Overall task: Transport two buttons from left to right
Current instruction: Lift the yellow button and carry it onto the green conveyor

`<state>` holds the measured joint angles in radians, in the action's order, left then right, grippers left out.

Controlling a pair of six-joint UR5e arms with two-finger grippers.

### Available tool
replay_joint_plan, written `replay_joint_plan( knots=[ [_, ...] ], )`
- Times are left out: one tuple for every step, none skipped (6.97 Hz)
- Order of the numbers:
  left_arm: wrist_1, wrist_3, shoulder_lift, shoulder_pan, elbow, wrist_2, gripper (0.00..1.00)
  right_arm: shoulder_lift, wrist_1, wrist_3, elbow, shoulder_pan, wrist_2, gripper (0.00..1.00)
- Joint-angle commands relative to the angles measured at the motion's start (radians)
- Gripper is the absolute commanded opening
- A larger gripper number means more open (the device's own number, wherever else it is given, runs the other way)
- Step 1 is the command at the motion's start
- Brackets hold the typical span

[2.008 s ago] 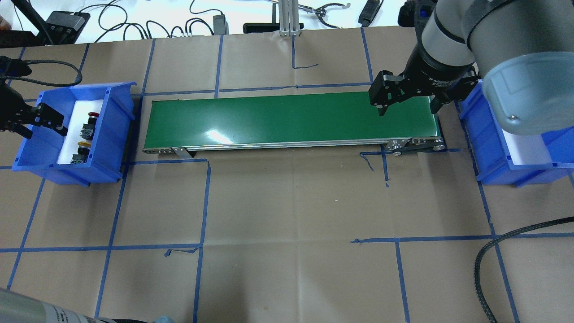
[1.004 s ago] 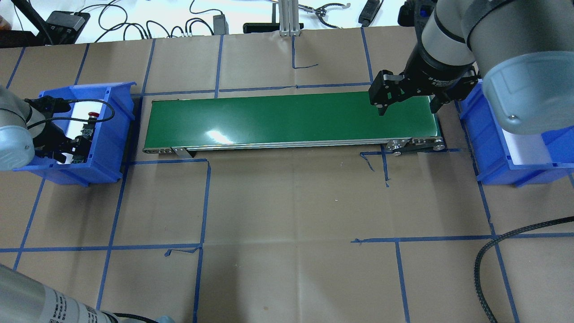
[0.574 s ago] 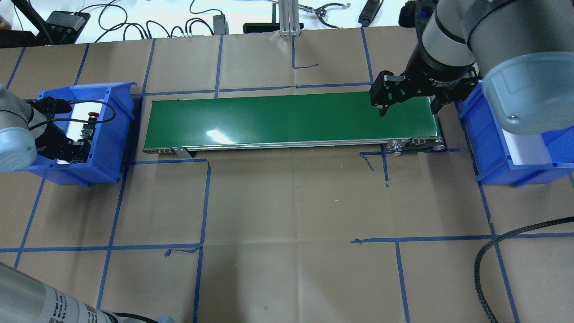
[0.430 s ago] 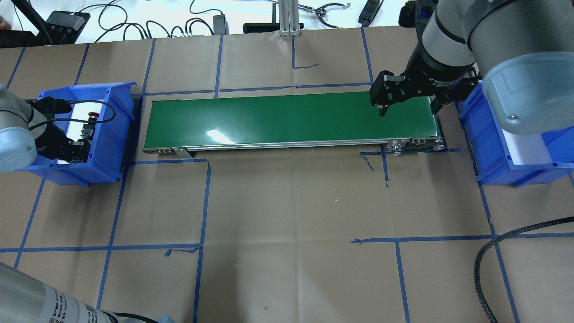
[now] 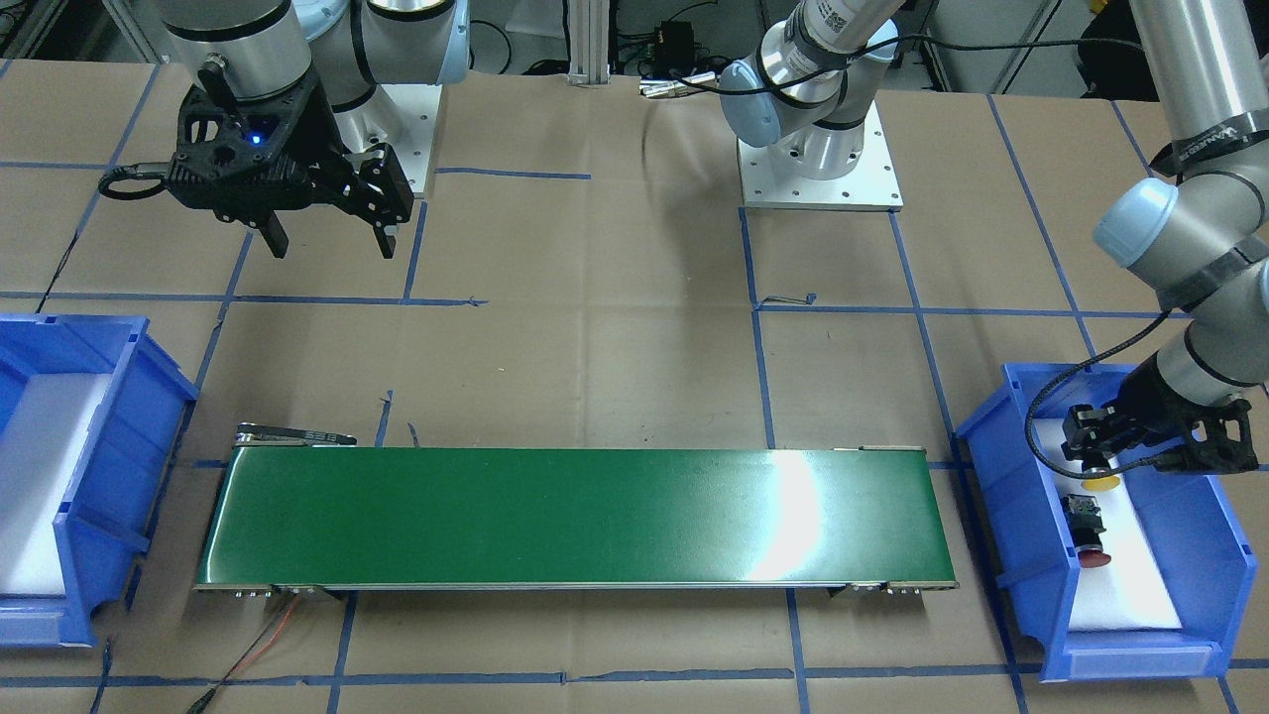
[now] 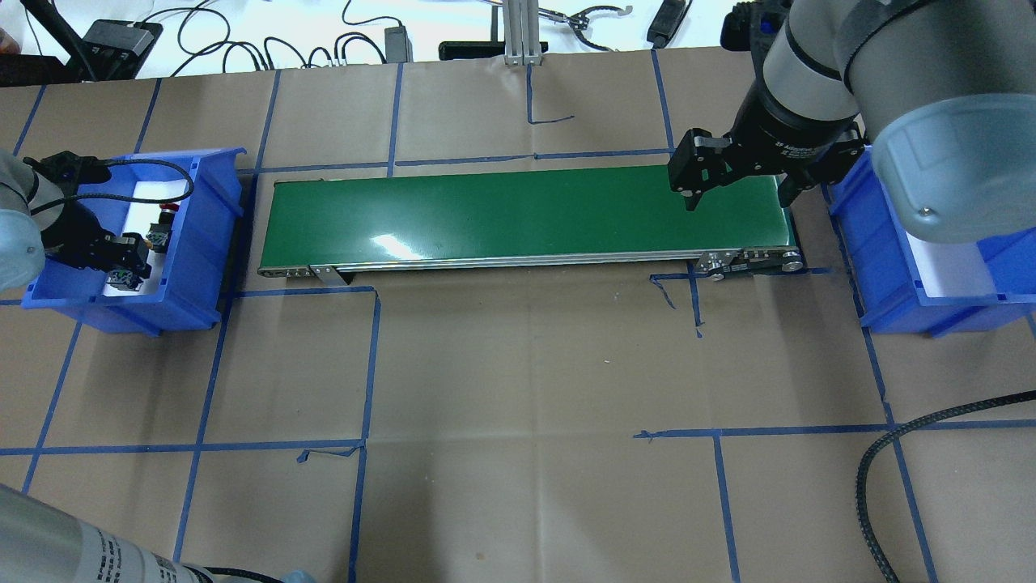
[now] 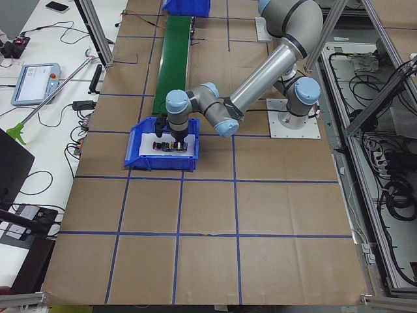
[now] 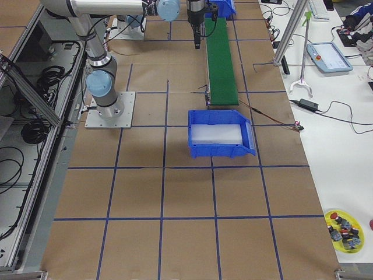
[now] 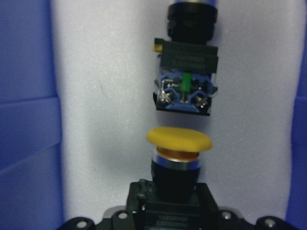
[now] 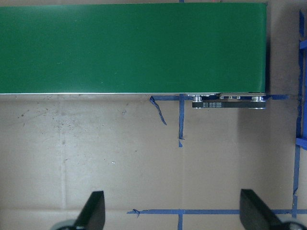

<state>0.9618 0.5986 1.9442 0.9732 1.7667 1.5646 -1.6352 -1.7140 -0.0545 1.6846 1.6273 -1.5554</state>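
Brown-papered table (image 6: 518,364), blue tape grid. Far left, both buttons sit in the left bin (image 6: 202,243). Left fingers (image 5: 1086,436) look clenched on the yellow button (image 9: 178,139) by its rear block, though the wrist view cuts the tips off. Red button (image 5: 1094,558) lies just beside it, so a crooked lift could knock it or clip the bin wall. Right fingers (image 10: 93,211) hang spread wide over the bare table beside the green belt (image 6: 518,212).

No legible text or labels.
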Motion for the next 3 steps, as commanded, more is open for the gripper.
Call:
replay_joint_plan(
  knots=[
    [0.235,0.001,-0.051,0.001,-0.144,0.0,0.11,0.002,0.001,0.001,0.001,0.003,0.002,1.0],
    [0.332,0.0,-0.06,0.002,-0.211,0.0,0.11,0.002,0.001,-0.002,0.001,0.005,0.003,1.0],
    [0.386,-0.011,-0.062,0.009,-0.263,0.0,0.11,0.002,0.001,-0.002,0.003,0.005,0.002,1.0]
  ],
)
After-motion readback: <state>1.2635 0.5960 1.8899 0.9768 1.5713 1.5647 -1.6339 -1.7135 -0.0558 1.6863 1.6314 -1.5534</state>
